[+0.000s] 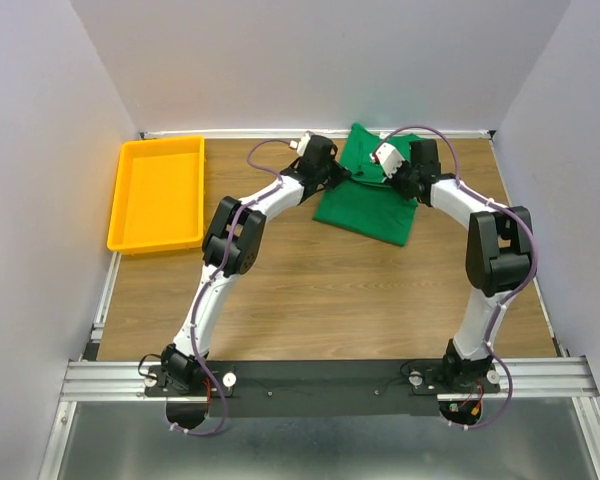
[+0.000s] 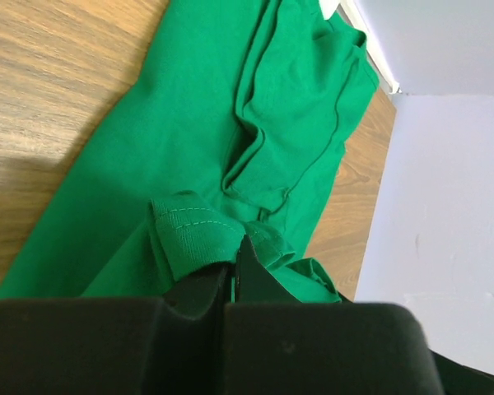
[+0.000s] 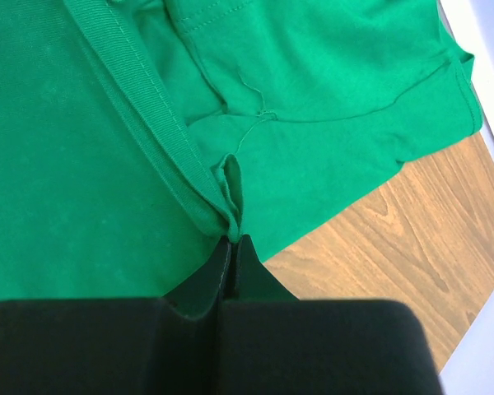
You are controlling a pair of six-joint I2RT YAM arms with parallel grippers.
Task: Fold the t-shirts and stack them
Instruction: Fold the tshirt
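Currently the green t-shirt (image 1: pixel 365 200) is seen lying rumpled on the wooden table (image 1: pixel 330 300) in the upper centre of the top view, close to the far wall, with the yellow tray (image 1: pixel 158 195) well apart at the upper left. Both arms are stretched over it. In the left wrist view the left gripper (image 2: pixel 233 267) is shown with its fingers pressed together on a bunched fold of cloth, just below a stitched hem (image 2: pixel 193 224) at the lower centre of the frame. In the right wrist view the right gripper (image 3: pixel 233 244) is likewise closed, a small peak of fabric being pinched where a ribbed band (image 3: pixel 140 90) runs down from the upper left.

The garment is judged to be light, thin and entirely limp: no shape will be kept once it is lifted, and sagging between the two pinches is to be expected. Hems, seams and the ribbed band are thought the best places to be gripped, since doubled, stitched cloth is less likely to slip out. Whether one layer or several are caught cannot be told.
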